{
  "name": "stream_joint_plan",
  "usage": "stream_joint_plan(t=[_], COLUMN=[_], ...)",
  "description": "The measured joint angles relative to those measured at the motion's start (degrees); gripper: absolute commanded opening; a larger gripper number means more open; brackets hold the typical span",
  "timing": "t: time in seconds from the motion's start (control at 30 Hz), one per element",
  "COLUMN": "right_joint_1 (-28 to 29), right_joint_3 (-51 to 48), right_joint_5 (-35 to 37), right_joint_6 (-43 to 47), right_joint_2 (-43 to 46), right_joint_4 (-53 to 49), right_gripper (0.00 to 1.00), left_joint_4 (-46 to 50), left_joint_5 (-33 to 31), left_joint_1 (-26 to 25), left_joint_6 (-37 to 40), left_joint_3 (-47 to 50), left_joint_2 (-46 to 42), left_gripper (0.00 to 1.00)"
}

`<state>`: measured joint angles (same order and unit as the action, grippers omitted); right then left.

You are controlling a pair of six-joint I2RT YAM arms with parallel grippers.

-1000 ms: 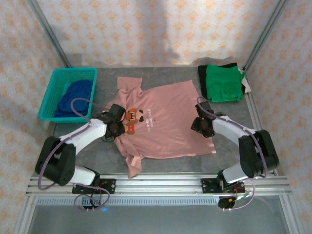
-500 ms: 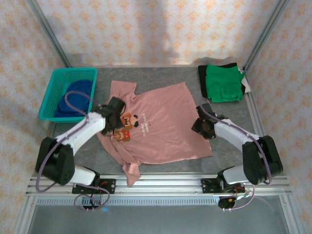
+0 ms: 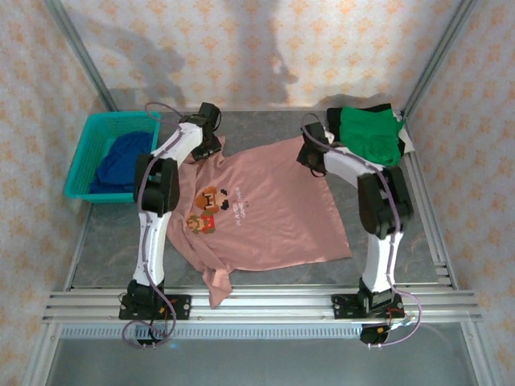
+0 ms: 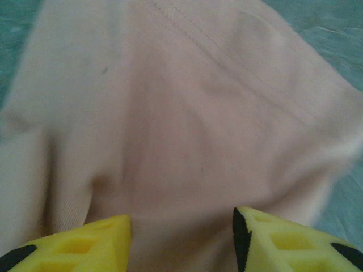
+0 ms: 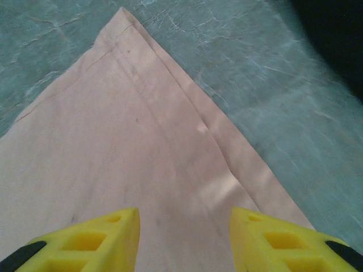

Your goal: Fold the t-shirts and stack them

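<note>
Pink t-shirt point(image 3: 265, 205), spread face-up mid-frame on the grey desk point(image 3: 121, 233), chest graphic showing. Lies with collar end toward frame left and hem toward frame right, long axis running left to right at a slight tilt. Far edge along the upper part of the frame, one sleeve at upper left, the other trailing toward the lower left by the rails point(image 3: 265, 301).

Left fingers point(image 3: 212, 145) at the upper-left sleeve, right fingers point(image 3: 309, 153) at the upper-right hem corner, each arm reaching to its own end of that far edge. From the left wrist, fingers parted with rumpled pink cloth directly below and ahead; no pinch visible. From the right wrist, fingers likewise parted over flat cloth, hem corner pointing away toward the upper left of that frame, bare desk beyond.

Likely next: a grip on both far corners and a fold toward the lower edge of the frame.

Green t-shirt point(image 3: 368, 137) folded at upper right, close beside the right fingers; blue t-shirt point(image 3: 125, 157) bundled in a teal basket point(image 3: 76, 173) at left. Patterned wallpaper point(image 3: 257, 48) behind and to both sides.
</note>
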<state>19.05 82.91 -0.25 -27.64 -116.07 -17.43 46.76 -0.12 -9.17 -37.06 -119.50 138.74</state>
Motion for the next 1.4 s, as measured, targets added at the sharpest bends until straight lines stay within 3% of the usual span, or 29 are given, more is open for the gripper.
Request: stream_joint_plan(t=[0.13, 0.33, 0.5, 0.73, 0.9, 0.97, 1.03, 1.2, 1.4], right_joint_1=[-0.5, -1.7, -3.7, -5.8, -5.6, -5.6, -5.3, -1.6, 1.9], right_joint_3=[6.8, 7.7, 3.7, -7.0, -13.1, -14.3, -14.6, -15.2, -17.9], right_joint_5=[0.3, 1.4, 2.4, 4.2, 5.4, 5.4, 5.2, 3.8, 0.5], right_joint_6=[0.3, -0.1, -0.5, -0.6, -0.6, -0.5, -0.3, 0.1, 0.7], right_joint_2=[-7.9, -9.5, -6.8, 1.0, 6.8, 9.6, 12.2, 17.2, 16.5], right_joint_4=[-0.4, -1.8, -2.3, -4.0, -6.3, -7.5, -7.7, -6.6, -5.2], right_gripper=[0.39, 0.36, 0.36, 0.36, 0.38, 0.39, 0.4, 0.41, 0.42], left_joint_4=[3.2, 3.2, 1.5, -8.8, -13.2, -13.2, -11.6, -1.8, 1.5], left_joint_5=[1.9, 7.0, 12.2, 20.9, 24.8, 25.5, 25.6, 22.4, 14.0], left_joint_1=[0.5, -0.2, -0.1, 0.2, -0.1, -0.2, -0.4, -0.5, -0.4], left_joint_6=[1.3, 2.7, 2.6, -1.0, -3.0, -2.3, -0.8, 5.6, 11.3], left_joint_3=[-14.8, -24.0, -33.2, -37.7, -39.8, -40.0, -40.0, -31.5, 2.2], left_joint_2=[8.0, 14.6, 20.2, 24.8, 26.6, 26.4, 25.5, 15.5, -12.5], left_gripper=[0.47, 0.46, 0.42, 0.42, 0.56, 0.73, 0.84, 0.86, 0.73])
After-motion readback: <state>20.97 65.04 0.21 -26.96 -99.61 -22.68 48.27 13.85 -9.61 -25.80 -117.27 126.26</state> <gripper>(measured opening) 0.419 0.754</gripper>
